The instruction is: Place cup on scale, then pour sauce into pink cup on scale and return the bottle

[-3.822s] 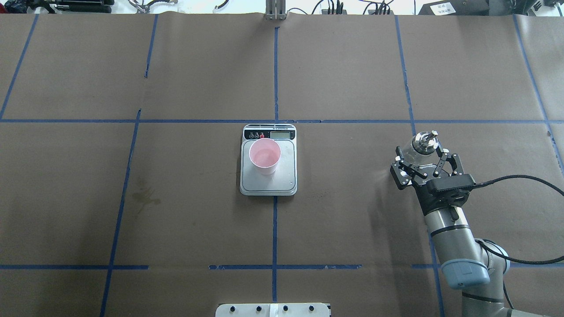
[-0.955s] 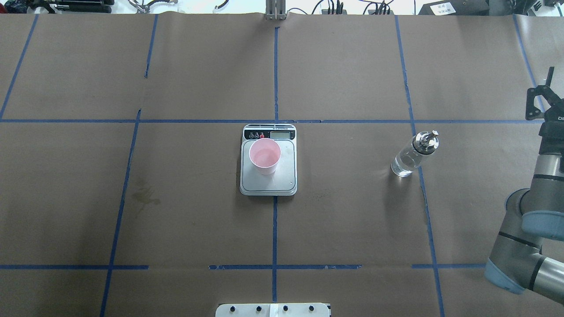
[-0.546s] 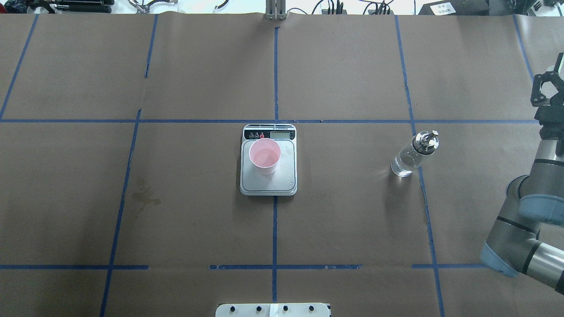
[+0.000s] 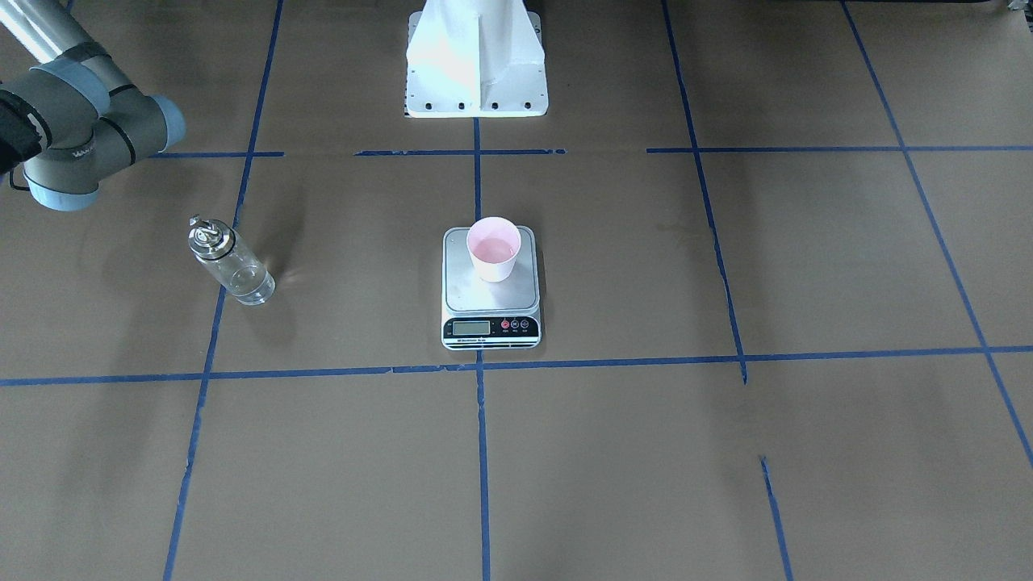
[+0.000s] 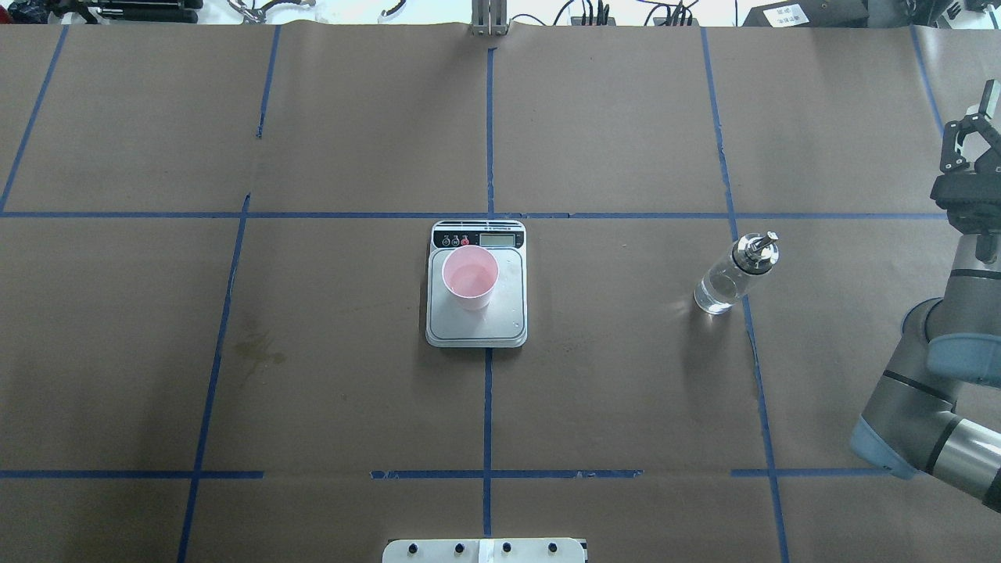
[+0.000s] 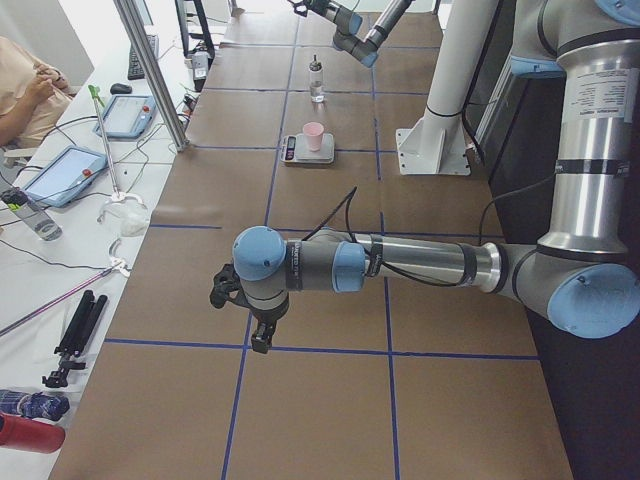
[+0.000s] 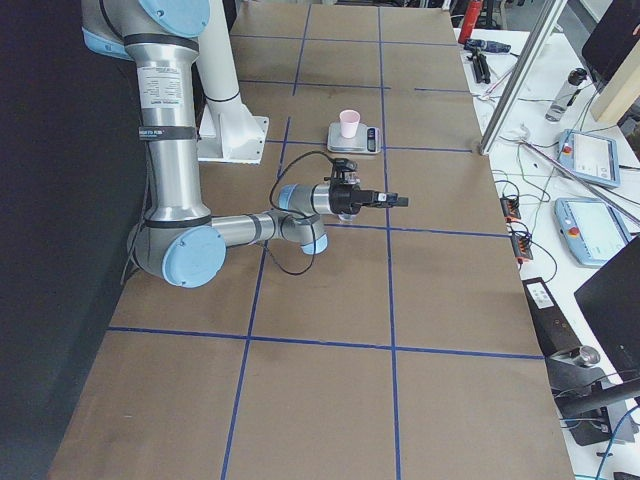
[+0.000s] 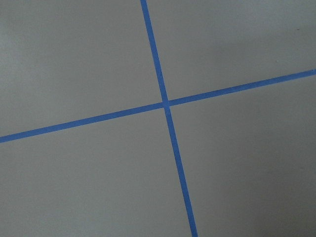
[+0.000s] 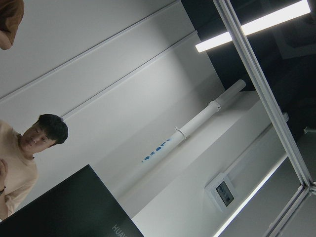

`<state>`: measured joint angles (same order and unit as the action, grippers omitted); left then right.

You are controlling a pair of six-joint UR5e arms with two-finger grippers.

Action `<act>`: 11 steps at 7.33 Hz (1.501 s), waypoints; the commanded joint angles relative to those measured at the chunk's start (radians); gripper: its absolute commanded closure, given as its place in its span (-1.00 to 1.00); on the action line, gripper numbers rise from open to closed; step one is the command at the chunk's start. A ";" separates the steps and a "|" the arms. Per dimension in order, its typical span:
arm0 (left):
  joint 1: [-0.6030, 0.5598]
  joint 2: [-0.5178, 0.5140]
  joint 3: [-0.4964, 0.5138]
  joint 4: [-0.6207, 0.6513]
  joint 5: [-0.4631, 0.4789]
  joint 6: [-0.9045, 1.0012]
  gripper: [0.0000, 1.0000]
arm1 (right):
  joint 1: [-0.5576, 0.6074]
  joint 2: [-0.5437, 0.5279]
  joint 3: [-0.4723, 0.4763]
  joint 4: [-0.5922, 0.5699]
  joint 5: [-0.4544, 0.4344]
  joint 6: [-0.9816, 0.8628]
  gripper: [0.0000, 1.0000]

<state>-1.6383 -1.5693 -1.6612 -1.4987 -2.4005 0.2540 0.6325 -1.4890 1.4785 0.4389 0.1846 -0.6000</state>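
Note:
The pale pink cup [image 5: 470, 277] stands on the steel scale [image 5: 476, 330] at the table's middle; both also show in the front view, cup [image 4: 493, 250] on scale [image 4: 491, 305]. Some liquid shows inside the cup. The glass bottle [image 5: 731, 277] with its silver pourer stands upright and free on the table to the right, with clear sauce [image 5: 713, 297] in it; it also shows in the front view [image 4: 232, 266]. My right gripper [image 5: 992, 109] is at the frame's right edge, far from the bottle, empty, jaws apart. My left gripper [image 6: 240, 315] hovers over bare table; whether it is open I cannot tell.
Blue tape lines grid the brown paper. The white robot base [image 4: 476, 56] stands at the table's near edge. My right arm's elbow [image 5: 931, 399] hangs over the right side. A side bench with tablets [image 6: 50, 175] and an operator lies beyond the far edge.
My right gripper, open around the bottle 3.8 s ago, has drawn back to the right edge and turned upward. The bottle stands alone. Cup and scale have not moved.

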 commanded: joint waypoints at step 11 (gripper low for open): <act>0.000 -0.002 -0.002 -0.002 -0.005 0.002 -1.00 | -0.382 -0.044 0.652 -0.037 -0.445 -0.297 -1.00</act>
<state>-1.6383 -1.5702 -1.6630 -1.5002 -2.4044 0.2553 0.2570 -1.5578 2.1060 0.4143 -0.1721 -0.8164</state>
